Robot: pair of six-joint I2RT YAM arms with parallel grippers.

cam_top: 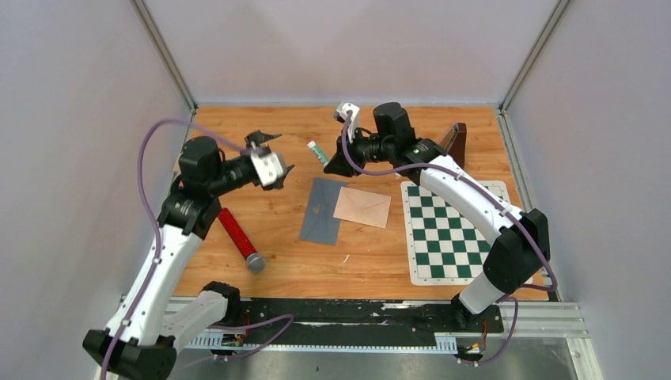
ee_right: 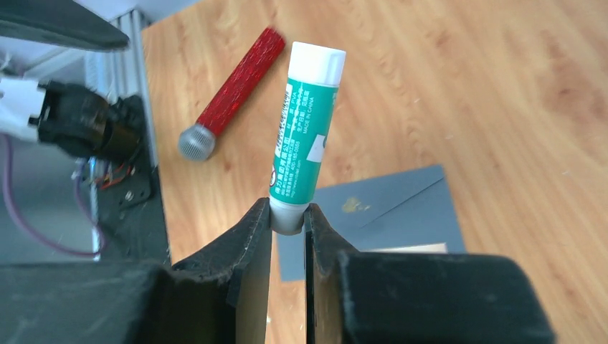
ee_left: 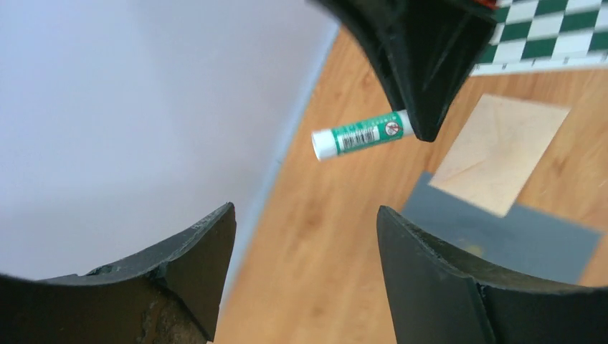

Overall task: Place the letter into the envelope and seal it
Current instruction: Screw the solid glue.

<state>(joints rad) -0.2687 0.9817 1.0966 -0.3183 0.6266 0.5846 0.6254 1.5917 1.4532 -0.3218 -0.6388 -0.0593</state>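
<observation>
Bench (cam_top: pixel 380 265) – chess mat (cam_top: pixel 455 233) at right edge. Grey envelope (cam_top: pixel 320 215) flat mid-bench; tan letter (cam_top: pixel 362 207), judged so, lies across its right edge, outside and not inserted. Left gripper (ee_left: pixel 305 251) hovers near left edge, jaws spread, empty. Right gripper (ee_right: pixel 288 222) toward far edge, jaws pinching base of glue stick (ee_right: pixel 305 136), cap on. Insertion and sealing both appear left to do – no glue applied yet.

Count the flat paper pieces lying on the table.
2. A grey piece mid-table, and a tan piece overlapping its right edge. Anything beneath them would be hidden.
</observation>
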